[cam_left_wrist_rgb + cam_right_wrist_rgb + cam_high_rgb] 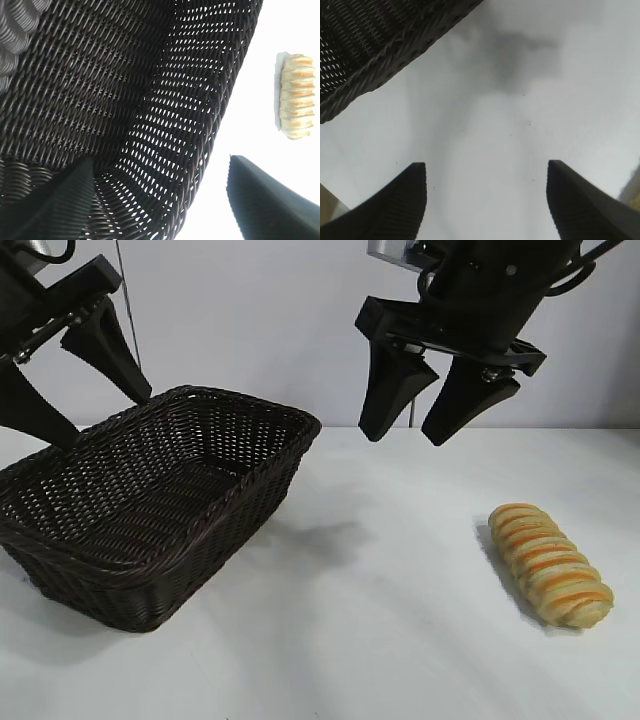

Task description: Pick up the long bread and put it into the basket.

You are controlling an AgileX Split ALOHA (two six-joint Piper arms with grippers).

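Long bread (551, 564) lies on the table (380, 640), apart from the basket (150, 500); right claw (430, 435) and left claw (100, 410) hover spread, empty.

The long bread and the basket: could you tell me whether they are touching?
Apart. The exterior view shows bare white table between the long bread and the basket.

The long bread (551, 564), golden with orange stripes, lay flat on the white table, well apart from the empty dark wicker basket (150, 500).
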